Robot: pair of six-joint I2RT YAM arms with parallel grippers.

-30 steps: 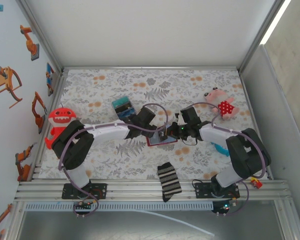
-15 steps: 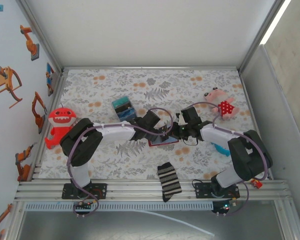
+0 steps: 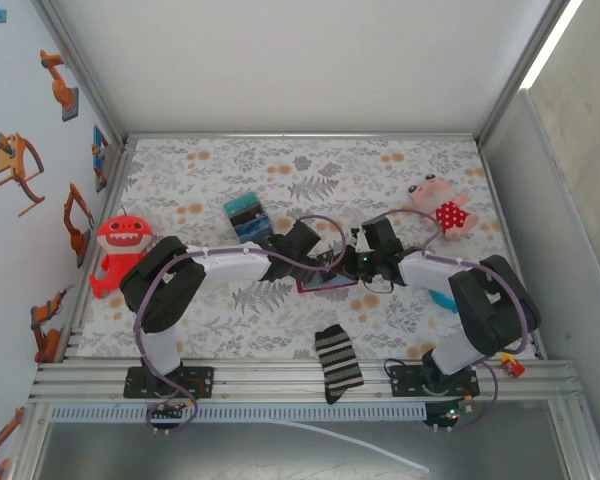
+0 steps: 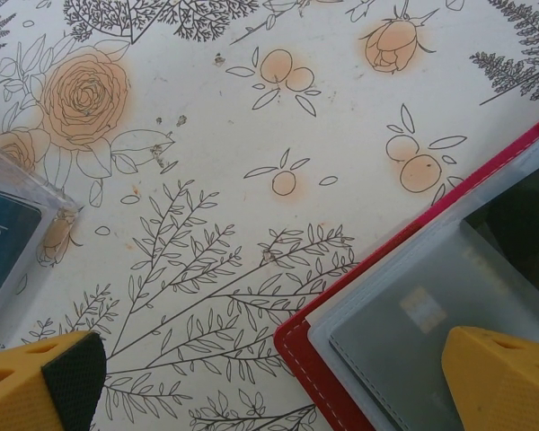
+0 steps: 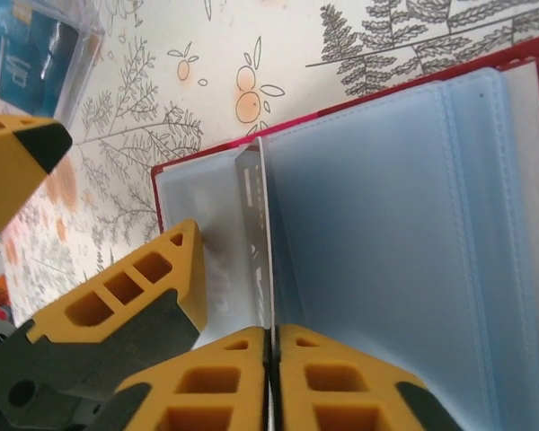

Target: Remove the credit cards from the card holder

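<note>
- Box (image 3: 247, 218), teal-striped, sits on the floral worktop (image 4: 207, 135) at the left, apart from the work and no part of the job.
- Left fingers (image 3: 317, 262) are spread as wide as they go and grip nothing. One tip hangs over bare worktop, the other over an end page of the holder (image 5: 386, 197). Whether that tip presses the page I cannot tell.
- Holder lies open and flat near mid-worktop between the two arms, red cover down and blue-grey pockets up. A pocketed card (image 4: 422, 310) with a pale chip patch shows through one sleeve.
- Card (image 5: 253, 215), thin and grey, is seen edge-on and rises from between two pages at the end where the left fingers hang.
- Right fingers (image 5: 269, 346) are closed tight on the near end of that card.
- Judgement: the card's long axis runs straight out ahead of the right fingers, so a pull back along that line should slide it free. The right arm has the card, and the left fingers are placed to pin the holder if it lifts with the pull.
</note>
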